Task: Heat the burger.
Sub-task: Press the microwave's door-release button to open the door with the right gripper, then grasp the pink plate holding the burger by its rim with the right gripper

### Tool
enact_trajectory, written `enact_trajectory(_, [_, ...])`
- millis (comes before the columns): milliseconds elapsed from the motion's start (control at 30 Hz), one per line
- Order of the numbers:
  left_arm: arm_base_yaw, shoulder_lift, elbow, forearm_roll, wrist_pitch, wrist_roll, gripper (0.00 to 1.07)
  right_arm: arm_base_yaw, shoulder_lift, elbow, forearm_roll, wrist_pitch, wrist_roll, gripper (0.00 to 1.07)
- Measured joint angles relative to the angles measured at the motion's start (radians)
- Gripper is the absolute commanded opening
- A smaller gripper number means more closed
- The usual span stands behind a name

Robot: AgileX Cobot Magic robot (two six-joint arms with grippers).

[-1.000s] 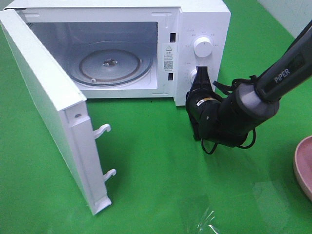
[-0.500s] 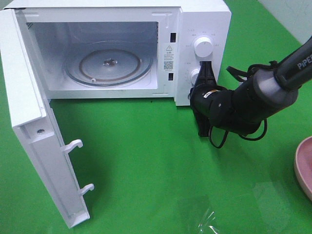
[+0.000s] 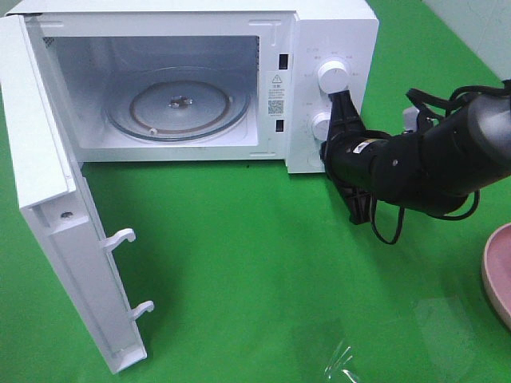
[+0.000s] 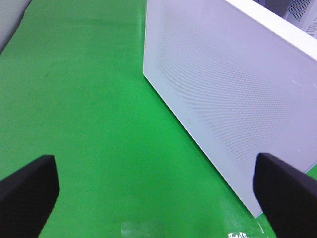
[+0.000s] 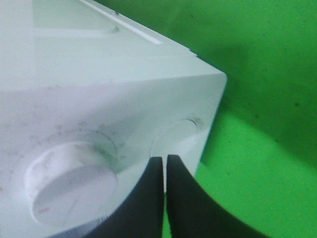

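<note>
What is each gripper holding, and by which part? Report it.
Nothing is held. The right gripper has its jaws shut on nothing, close to the microwave; the left gripper has its jaws open and empty.

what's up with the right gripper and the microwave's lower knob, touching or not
Cannot tell. In the exterior high view the shut right gripper overlaps the lower knob's edge, hiding any gap; the right wrist view is too blurred to settle it.

A white microwave (image 3: 331, 32) with matching white knobs (image 3: 333, 76), its door (image 4: 233, 94) patterned with a fine grey dotted mesh, is pictured against a bright green worktop (image 3: 255, 263), the right gripper (image 5: 165, 159) shown in black and the plate (image 3: 499, 275) in pale pink.
</note>
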Motion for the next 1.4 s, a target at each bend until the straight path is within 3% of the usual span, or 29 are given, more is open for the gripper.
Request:
enact_trajectory(333, [0.0,0.0,0.0,0.0,0.0,0.0,1.0,0.0,-0.139,0.112,-0.173,0.169,-0.118,0.03])
enact_trajectory(633, [0.0,0.0,0.0,0.0,0.0,0.0,1.0,0.0,-0.241,0.118,-0.268,0.369,-0.349,0.05])
enact_trajectory(767, [0.0,0.0,0.0,0.0,0.0,0.0,1.0,0.0,-0.304,0.118,-0.358,0.568,-0.488,0.07])
enact_trajectory(1100, [0.0,0.0,0.0,0.0,0.0,0.0,1.0,0.0,-0.391,0.118,-0.567,0.824,-0.519,0.1])
enact_trajectory(1300, [0.0,0.0,0.0,0.0,0.0,0.0,1.0,0.0,-0.469,0.118,-0.691,1.011,-0.581,0.25])
enact_trajectory(1367, [0.0,0.0,0.0,0.0,0.0,0.0,1.0,0.0,-0.525,0.118,-0.723,1.1,-0.661,0.49])
enact_trajectory(1400, [0.0,0.0,0.0,0.0,0.0,0.0,1.0,0.0,-0.525,0.118,-0.723,1.1,-0.661,0.49])
